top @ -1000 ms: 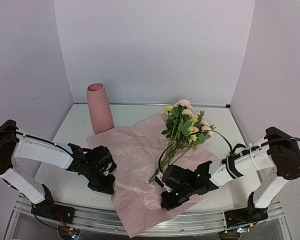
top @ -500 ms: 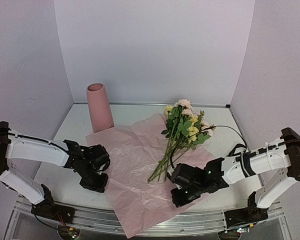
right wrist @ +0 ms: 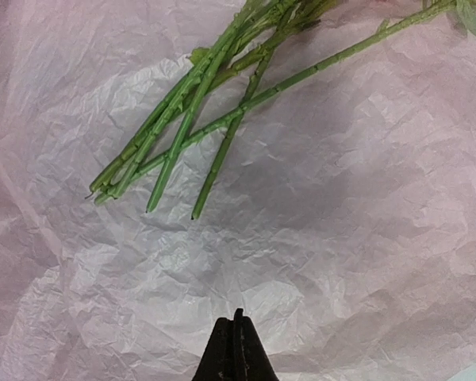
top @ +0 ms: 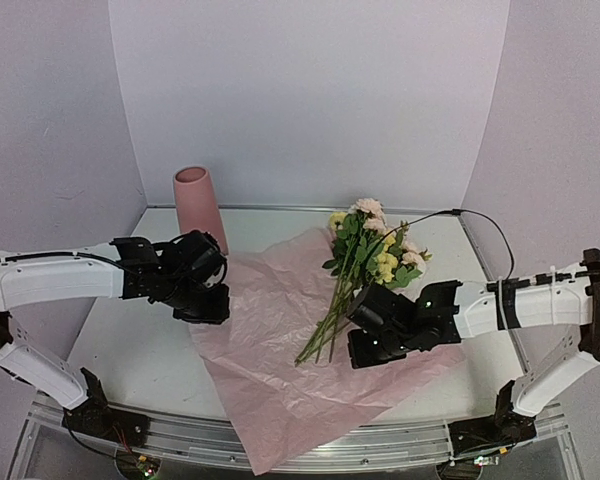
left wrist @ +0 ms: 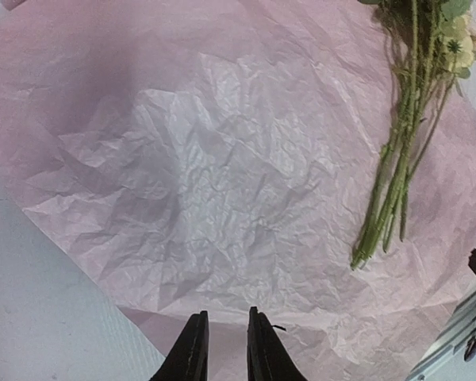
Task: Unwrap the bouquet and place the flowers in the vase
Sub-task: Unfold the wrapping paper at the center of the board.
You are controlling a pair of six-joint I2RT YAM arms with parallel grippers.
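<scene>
The flowers (top: pixel 372 250) lie loose on the opened paper (top: pixel 270 340), with their stems (right wrist: pixel 182 135) fanned toward me and the vase (top: pixel 199 215) upright well off at the far left. My right gripper (right wrist: pixel 237 327) hovers pinched shut and empty just short of the stem ends, while the left gripper (left wrist: pixel 224 321) is barely parted over bare paper. I judge the right should open wide and gather every stem low in one bite, without catching the paper.

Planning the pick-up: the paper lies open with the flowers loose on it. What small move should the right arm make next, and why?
Probably open the right gripper and ease it toward the stems: its jaws are shut with nothing held, and the flowers lie free on the flat paper, outside the vase.
</scene>
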